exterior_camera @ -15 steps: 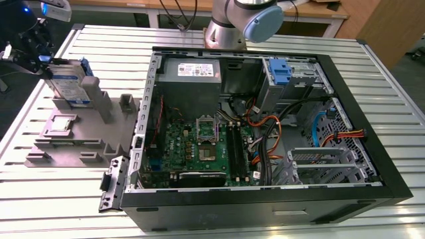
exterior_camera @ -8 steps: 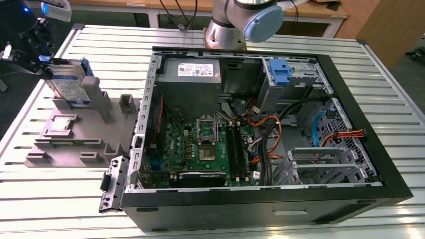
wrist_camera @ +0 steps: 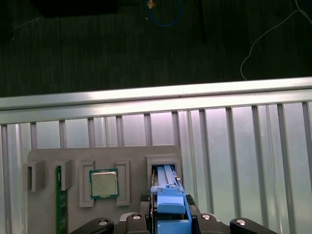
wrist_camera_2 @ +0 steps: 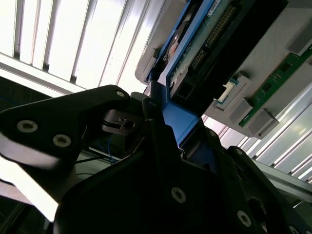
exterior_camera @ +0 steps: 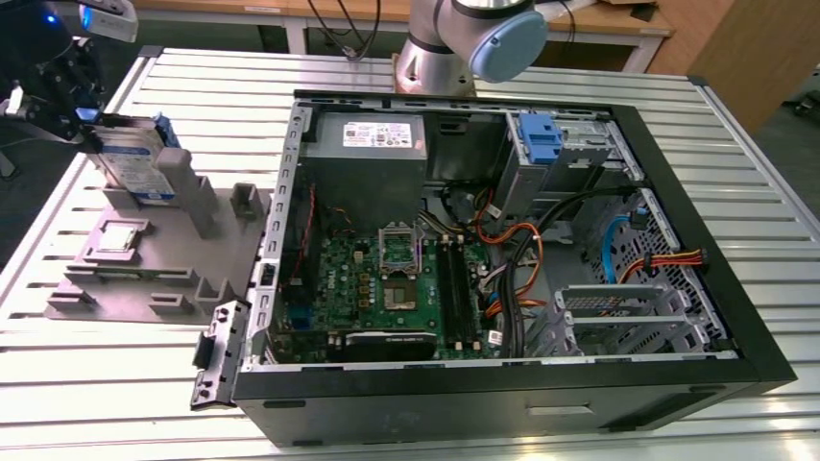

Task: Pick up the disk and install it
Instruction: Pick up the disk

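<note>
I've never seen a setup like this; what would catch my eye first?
The open computer case, lying on its side with its circuit board bared, takes up the middle of the exterior view. At that view's left, the gripper clasps the disk, upright in its blue frame, at a grey holder tray.

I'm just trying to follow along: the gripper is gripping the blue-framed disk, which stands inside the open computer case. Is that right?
Not quite. The gripper does grip the disk, but the disk stands in a slot of the grey holder, outside the open computer case and to the exterior view's left of it. The exterior view shows this.
</note>
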Robot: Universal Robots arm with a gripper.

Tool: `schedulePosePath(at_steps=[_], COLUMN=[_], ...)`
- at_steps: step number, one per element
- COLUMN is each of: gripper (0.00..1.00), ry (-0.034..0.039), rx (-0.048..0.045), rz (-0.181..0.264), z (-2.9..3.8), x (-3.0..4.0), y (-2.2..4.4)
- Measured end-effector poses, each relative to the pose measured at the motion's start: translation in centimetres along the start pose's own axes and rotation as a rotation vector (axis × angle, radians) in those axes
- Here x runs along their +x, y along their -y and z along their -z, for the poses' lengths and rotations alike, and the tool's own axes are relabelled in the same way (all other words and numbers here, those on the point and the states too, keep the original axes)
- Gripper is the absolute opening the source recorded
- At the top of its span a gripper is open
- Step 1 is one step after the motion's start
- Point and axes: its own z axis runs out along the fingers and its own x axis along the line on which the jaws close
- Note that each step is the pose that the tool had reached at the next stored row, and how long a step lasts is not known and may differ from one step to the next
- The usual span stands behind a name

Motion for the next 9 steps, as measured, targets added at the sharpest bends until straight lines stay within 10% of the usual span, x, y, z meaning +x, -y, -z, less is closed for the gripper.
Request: schedulePosePath(at_steps=[9], gripper=[0.37], ry=[-0.0008], rx=[-0.0015], rz=[0.028], z=[-0.01], x=[0.0], y=[0.01])
